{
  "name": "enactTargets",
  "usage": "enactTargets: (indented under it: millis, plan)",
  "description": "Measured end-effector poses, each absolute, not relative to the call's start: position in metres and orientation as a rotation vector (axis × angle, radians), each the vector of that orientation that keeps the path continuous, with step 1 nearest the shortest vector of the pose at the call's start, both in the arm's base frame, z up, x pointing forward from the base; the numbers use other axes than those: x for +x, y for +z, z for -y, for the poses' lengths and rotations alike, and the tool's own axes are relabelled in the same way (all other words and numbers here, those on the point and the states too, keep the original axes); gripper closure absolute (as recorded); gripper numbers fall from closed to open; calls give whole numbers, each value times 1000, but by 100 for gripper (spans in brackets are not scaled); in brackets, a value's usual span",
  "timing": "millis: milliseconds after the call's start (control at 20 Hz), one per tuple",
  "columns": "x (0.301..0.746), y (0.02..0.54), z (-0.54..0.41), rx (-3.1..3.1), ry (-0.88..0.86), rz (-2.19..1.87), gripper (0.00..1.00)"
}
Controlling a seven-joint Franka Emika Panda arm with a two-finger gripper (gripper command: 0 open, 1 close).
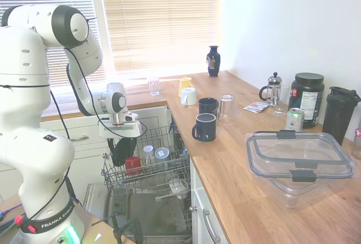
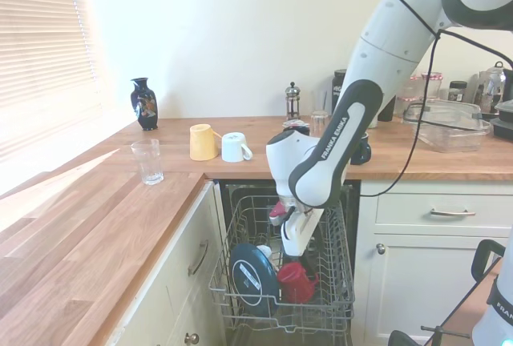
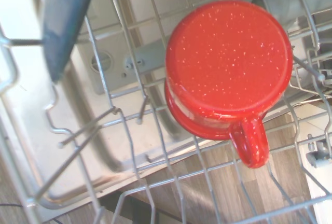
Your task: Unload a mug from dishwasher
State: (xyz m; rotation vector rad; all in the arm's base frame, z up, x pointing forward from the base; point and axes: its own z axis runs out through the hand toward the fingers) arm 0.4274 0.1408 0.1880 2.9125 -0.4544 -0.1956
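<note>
The red mug (image 1: pixel 133 165) (image 2: pixel 298 282) stands upside down near the front of the grey wire rack (image 1: pixel 169 171) (image 2: pixel 340 275) of the open dishwasher. In the wrist view the mug (image 3: pixel 228 63) shows its speckled base from straight above, with its handle (image 3: pixel 251 143) sticking out to one side. My gripper (image 1: pixel 123 151) (image 2: pixel 292 259) hangs low inside the rack, just above the mug. It is open, with nothing held between its fingers.
A dark round plate (image 2: pixel 252 277) (image 3: pixel 67 16) stands on edge right beside the mug. A blue-grey mug and a small white cup sit further back in the rack. Two navy mugs (image 1: pixel 204 127), a white cup (image 1: pixel 188 96) and a clear container (image 1: pixel 299 162) are on the wooden counter.
</note>
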Motion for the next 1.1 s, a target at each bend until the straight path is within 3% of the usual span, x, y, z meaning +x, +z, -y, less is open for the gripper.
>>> enactTargets:
  millis: [1100]
  plan:
    - [451, 102, -149, 2901, -273, 304, 0]
